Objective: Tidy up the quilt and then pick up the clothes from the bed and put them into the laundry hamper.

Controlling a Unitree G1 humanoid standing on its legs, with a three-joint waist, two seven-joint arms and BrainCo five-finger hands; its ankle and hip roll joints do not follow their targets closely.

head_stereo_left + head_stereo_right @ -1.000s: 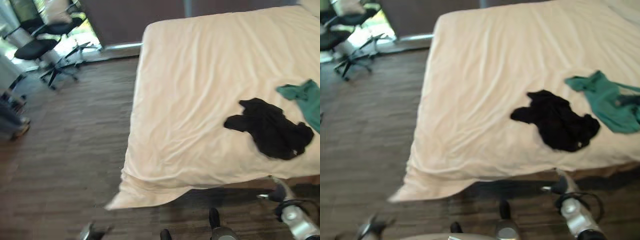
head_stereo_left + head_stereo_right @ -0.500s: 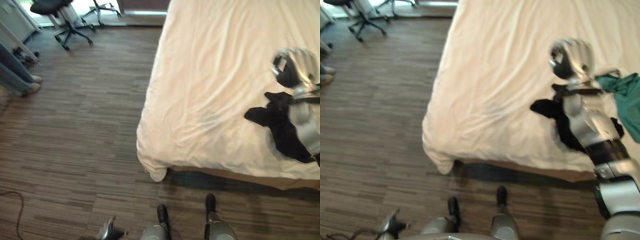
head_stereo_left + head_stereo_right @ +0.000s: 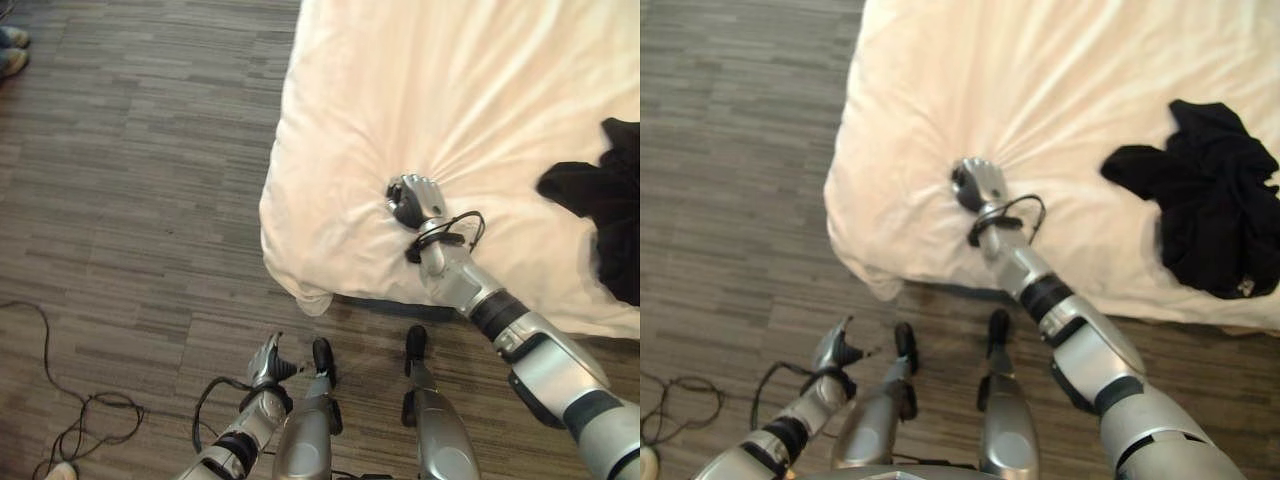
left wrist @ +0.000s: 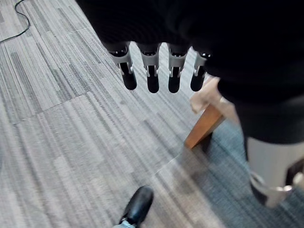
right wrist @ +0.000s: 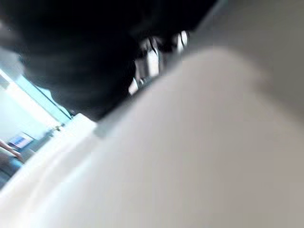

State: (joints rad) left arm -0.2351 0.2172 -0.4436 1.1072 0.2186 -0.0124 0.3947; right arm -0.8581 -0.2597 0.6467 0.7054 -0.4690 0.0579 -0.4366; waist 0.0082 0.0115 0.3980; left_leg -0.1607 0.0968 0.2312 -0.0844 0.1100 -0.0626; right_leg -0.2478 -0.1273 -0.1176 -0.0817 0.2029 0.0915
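Centre frame, the right hand [image 3: 415, 198] bunches the cream cotton quilt [image 3: 430, 90], fingers clenched on it; lower left, the left hand [image 4: 159, 71] hangs relaxed. Black crumpled garment [image 3: 1205, 195] lies right; a hard tug could drag it off.

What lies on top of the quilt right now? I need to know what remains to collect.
On the cream quilt lies a black garment, crumpled. The right hand rests on the quilt, creases fanning out from it. Its fingertips are hidden. Whatever the quilt covers is hidden.
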